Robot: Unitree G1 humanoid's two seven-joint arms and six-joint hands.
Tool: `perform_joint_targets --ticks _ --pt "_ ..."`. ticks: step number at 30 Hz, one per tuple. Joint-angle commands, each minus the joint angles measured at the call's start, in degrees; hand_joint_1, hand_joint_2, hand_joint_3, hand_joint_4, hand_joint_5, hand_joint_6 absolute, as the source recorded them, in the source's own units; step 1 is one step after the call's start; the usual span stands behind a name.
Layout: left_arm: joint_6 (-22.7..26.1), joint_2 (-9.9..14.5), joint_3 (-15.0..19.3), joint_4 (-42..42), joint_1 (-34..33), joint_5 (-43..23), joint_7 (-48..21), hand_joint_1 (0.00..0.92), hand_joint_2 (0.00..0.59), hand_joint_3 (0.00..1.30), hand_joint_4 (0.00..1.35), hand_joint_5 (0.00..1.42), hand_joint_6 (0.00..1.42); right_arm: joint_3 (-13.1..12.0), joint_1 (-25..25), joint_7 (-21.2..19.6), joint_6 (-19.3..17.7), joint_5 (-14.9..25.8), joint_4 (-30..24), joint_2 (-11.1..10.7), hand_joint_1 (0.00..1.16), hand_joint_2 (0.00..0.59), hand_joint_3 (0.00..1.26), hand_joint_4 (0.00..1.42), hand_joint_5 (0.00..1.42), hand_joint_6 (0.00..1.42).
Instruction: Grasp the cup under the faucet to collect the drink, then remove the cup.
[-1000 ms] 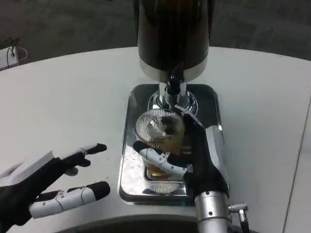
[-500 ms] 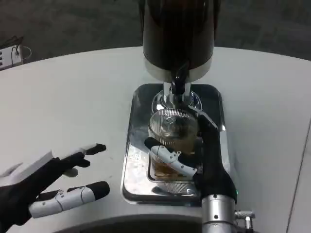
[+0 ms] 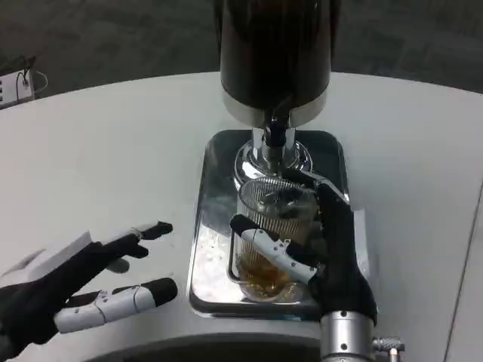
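Observation:
A clear ribbed cup (image 3: 272, 226) with amber drink in its bottom stands over the shiny metal drip tray (image 3: 215, 226), a little nearer than the faucet (image 3: 273, 136) of the dark drink dispenser (image 3: 275, 53). My right hand (image 3: 317, 241) grips the cup, fingers wrapped around its front and right side. Off to the left, over the white table, my left hand (image 3: 83, 283) hangs with its fingers spread and nothing in it.
The dispenser rises at the tray's far end. White table (image 3: 113, 151) stretches to the left and right of the tray. A small white object with cables (image 3: 15, 87) lies at the far left edge.
My right hand has drawn the cup back from under the faucet toward me, and the cup now tilts slightly. The left hand barely shifted.

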Motion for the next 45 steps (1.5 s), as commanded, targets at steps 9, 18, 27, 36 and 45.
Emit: perform_joint_targets --ticks 9,18,27,36,45 --pt "-1.8 -0.2 -1.5 3.6 -2.2 -0.2 0.1 0.000 0.086 0.13 0.10 0.17 0.26 0.2 4.8 4.2 0.3 0.0 -8.9 0.1 0.99 0.247 0.89 1.15 1.37 1.42" --pt "-2.2 -0.5 -2.9 5.8 -4.2 0.0 0.5 0.000 0.086 0.13 0.10 0.17 0.26 0.1 7.3 6.6 1.0 0.7 -13.5 -0.5 1.00 0.239 0.90 1.15 1.37 1.42" --pt "-3.1 -0.6 -3.4 7.8 -6.2 0.4 1.0 0.000 0.086 0.13 0.10 0.17 0.26 -0.2 11.6 10.2 2.2 0.9 -19.4 -1.9 0.99 0.232 0.90 1.16 1.37 1.42" --pt "-4.4 -0.5 -4.2 9.7 -8.5 0.6 1.8 0.000 0.086 0.13 0.10 0.17 0.26 -0.3 16.9 14.4 3.5 0.3 -27.6 -3.1 0.99 0.230 0.90 1.16 1.37 1.42" --pt "-6.4 -0.2 -4.3 9.9 -9.7 0.7 1.8 0.000 0.086 0.13 0.10 0.17 0.26 -0.9 23.5 18.8 4.6 -0.5 -38.5 -5.0 1.00 0.230 0.91 1.16 1.37 1.42"
